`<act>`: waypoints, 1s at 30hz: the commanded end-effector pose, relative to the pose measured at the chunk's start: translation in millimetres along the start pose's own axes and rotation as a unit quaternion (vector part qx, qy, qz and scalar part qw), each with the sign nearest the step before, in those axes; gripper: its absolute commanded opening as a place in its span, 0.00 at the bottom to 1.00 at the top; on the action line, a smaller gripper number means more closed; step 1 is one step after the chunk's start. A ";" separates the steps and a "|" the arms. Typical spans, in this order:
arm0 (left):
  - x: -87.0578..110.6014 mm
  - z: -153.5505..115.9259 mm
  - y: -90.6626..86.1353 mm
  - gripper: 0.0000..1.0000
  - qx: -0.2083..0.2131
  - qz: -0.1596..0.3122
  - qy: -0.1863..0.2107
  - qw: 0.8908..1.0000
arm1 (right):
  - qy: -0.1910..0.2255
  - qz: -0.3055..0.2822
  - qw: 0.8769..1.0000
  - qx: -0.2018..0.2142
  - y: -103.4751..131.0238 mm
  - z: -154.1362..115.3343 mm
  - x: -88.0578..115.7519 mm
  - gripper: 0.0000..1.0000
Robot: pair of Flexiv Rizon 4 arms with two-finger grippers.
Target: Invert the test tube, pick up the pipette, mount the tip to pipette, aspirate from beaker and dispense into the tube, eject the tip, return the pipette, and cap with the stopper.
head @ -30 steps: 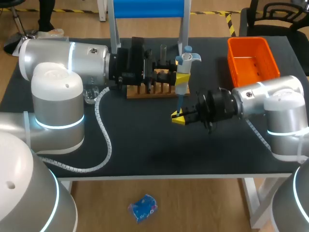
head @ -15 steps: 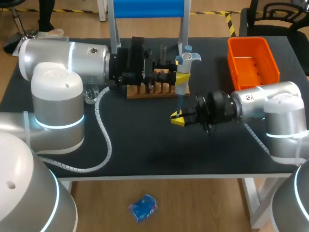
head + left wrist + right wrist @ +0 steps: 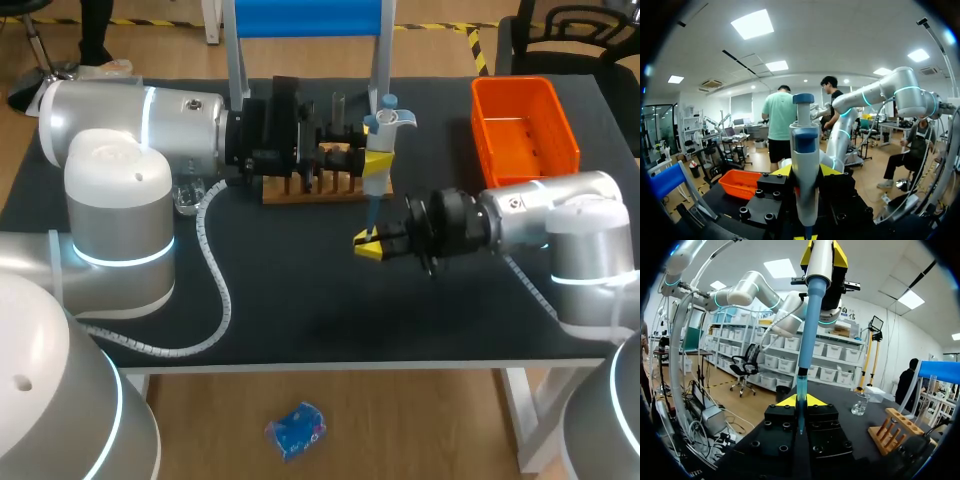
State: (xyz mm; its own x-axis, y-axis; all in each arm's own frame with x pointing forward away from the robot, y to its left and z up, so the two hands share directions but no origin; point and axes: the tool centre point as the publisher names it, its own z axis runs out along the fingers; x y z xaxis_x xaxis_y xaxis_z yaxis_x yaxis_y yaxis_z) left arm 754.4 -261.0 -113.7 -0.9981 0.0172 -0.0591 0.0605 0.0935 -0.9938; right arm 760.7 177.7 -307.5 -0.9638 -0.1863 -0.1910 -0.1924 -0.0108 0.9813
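Holds the pipette (image 3: 389, 120) upright in the left pincer (image 3: 374, 168), closed on its body from both sides, just in front of the wooden rack (image 3: 312, 190). Clamps the tip (image 3: 800, 390) at the pipette's lower end in the right pincer (image 3: 368, 244), closed on it from two sides, above the counter (image 3: 330, 300). Shows the beaker (image 3: 190, 197) on the counter beside the left arm, well apart from the pipette, and the orange bin (image 3: 486, 135) at the far right corner.

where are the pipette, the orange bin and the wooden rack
pipette (image 3: 388, 120), head view, its upper handle
orange bin (image 3: 525, 140), head view, its bare floor
wooden rack (image 3: 315, 193), head view, its front base
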 end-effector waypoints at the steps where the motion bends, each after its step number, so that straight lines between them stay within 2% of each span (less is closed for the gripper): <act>1: 0.0 0.3 1.3 0.00 0.001 0.001 -0.002 1.000 | -0.001 -0.003 1.000 0.001 4.3 -1.7 0.6 0.00; 11: 0.0 0.3 1.3 0.00 0.001 0.001 -0.002 1.000 | 0.003 0.012 1.000 -0.010 6.3 -1.4 0.9 0.00; 30: 0.0 0.3 1.3 0.00 0.001 0.001 -0.002 1.000 | 0.011 0.025 1.000 0.002 12.5 -3.4 -0.1 0.00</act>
State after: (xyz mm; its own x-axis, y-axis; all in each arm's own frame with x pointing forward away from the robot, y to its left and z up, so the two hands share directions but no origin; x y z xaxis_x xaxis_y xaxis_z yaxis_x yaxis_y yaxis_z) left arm 754.6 -261.4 -110.5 -0.9980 0.0171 -0.0610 0.0623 0.0907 -0.9939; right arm 759.7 174.4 -301.6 -0.9683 -0.2069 -0.1403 -0.1432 -0.0009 0.9897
